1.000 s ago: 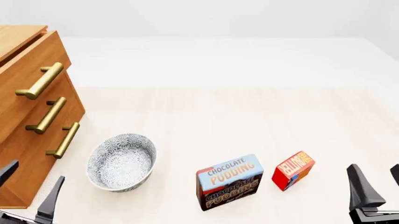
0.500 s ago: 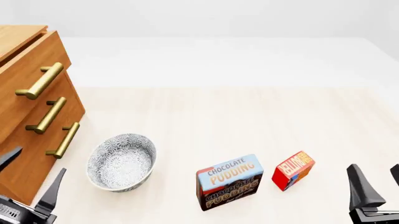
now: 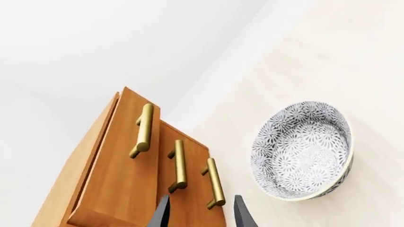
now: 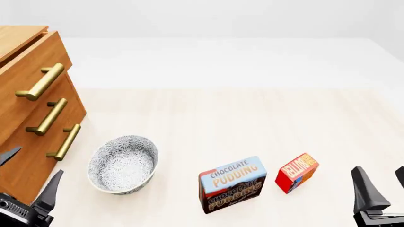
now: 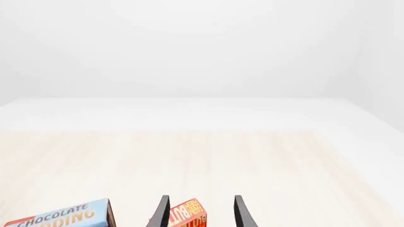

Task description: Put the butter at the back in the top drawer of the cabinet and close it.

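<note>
Since 1 s ago only the left hand [image 4: 28, 182] has moved: up and a bit left, now at near left by the cabinet [image 4: 28, 101] corner, fingers apart, holding nothing. Right hand [image 4: 382, 187] unchanged at near right, spread, empty. Counts: 3 drawers w/ brass handles, top drawer [image 4: 31, 66] slightly proud; 1 bowl [image 4: 123, 163]; 1 pudding box [image 4: 232, 184]; 1 butter [image 4: 296, 172], on counter [image 4: 227, 118] just right of pudding box.

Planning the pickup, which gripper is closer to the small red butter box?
Right. The right gripper sits open just right of the small red butter box; the left gripper is far across, by the wooden cabinet.
</note>
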Tool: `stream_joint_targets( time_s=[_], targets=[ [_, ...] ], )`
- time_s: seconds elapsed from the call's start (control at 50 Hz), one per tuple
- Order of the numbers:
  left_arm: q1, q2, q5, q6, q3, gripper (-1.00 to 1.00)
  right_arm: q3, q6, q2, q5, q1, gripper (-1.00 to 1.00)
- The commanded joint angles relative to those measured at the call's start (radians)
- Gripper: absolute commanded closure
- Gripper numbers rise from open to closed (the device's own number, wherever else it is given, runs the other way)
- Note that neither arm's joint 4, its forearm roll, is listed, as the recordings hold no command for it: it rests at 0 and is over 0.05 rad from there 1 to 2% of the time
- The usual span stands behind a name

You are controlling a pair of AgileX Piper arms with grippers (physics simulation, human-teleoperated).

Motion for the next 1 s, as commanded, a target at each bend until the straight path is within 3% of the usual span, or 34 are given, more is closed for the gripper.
stream_joint_targets(
  time_s=[0.02,1.0],
  targets=[
    [0.02,0.006,0.014,0.06,-0.017,-1.0,0.0,0.0,0.0,0.0,0.0,-1.0],
    [0.059,0.107,-0.013,0.271,-0.129,-1.0,0.0,0.0,0.0,0.0,0.0,-1.0]
  ],
)
